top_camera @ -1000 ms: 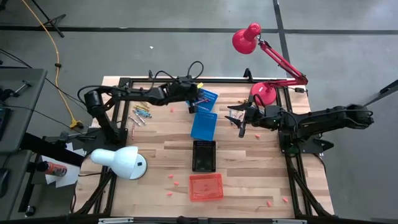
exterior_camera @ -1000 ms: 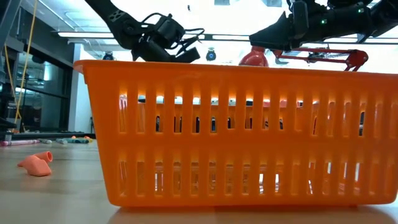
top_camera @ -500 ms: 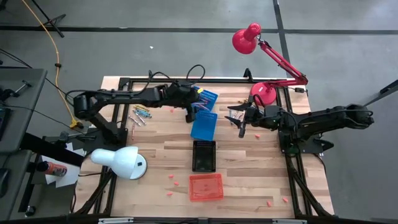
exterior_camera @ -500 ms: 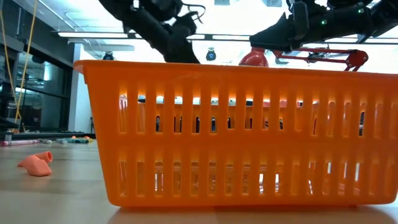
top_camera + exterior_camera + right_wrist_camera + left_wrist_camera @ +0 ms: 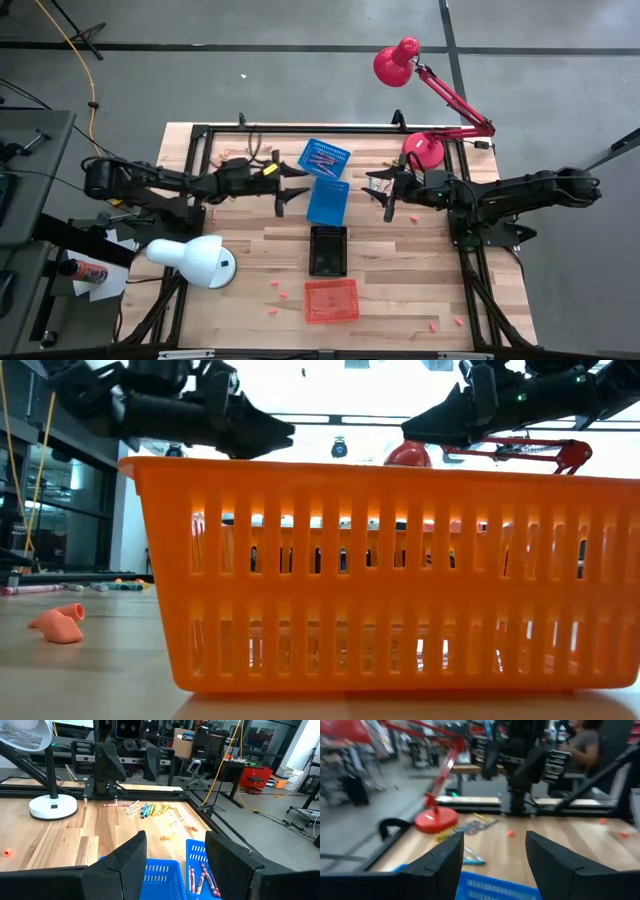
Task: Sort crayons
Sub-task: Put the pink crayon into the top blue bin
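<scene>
The left end effector (image 5: 288, 200) hung above the desk (image 5: 400, 290) just beside the nearer blue basket (image 5: 327, 203), its fingers (image 5: 442, 862) spread apart and holding nothing. The right end effector (image 5: 385, 195) waited on the other side of that basket, fingers likewise apart and empty. Several crayons (image 5: 202, 875) already lay in the far blue basket (image 5: 325, 158), while a loose cluster of crayons (image 5: 150, 810) sat on the bare wood near the desk's far left corner (in the high view the left arm covers most of that patch). Judging by this, the sorting was between picks: one drop seemed finished and the pile was far from used up. The next move probably called for the left arm to swing to the cluster, come down over a single crayon lying clear of its neighbours, and close across its thin width. The black basket (image 5: 328, 250) and the orange basket (image 5: 331, 300) stood nearer the front.
</scene>
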{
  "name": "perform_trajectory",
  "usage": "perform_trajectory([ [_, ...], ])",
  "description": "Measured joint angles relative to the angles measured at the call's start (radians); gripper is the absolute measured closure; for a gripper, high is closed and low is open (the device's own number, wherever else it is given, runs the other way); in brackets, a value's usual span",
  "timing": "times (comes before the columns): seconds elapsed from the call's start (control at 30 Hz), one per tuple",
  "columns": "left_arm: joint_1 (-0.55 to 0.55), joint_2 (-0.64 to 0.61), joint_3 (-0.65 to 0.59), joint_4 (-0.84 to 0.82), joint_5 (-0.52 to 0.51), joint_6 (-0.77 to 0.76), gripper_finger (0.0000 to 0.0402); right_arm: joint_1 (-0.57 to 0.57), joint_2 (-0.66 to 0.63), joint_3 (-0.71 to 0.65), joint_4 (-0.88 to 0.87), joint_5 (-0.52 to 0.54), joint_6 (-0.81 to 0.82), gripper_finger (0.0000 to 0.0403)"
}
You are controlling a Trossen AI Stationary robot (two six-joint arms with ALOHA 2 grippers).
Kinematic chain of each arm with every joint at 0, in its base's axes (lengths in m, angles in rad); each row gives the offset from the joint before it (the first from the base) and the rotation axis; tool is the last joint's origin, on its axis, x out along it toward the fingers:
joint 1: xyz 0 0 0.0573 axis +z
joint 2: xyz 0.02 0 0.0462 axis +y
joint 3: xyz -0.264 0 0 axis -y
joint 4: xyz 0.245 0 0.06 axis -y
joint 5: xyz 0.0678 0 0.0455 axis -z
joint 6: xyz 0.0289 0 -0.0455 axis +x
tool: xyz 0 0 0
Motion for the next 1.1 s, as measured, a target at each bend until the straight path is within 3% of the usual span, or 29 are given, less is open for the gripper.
perform_trajectory([
  [0.4,0.0,-0.011,-0.024,0.015,-0.03,0.107,0.02,-0.014,0.0,0.0,-0.012,0.0,0.022,0.0206],
  [1.0,0.001,-0.011,-0.024,-0.023,-0.03,0.12,0.02,-0.014,0.0,0.0,-0.074,0.0,0.088,0.0206],
  [1.1,0.002,-0.011,-0.024,-0.013,-0.03,0.127,0.02,-0.014,0.0,0.0,-0.124,0.073,0.194,0.0206],
])
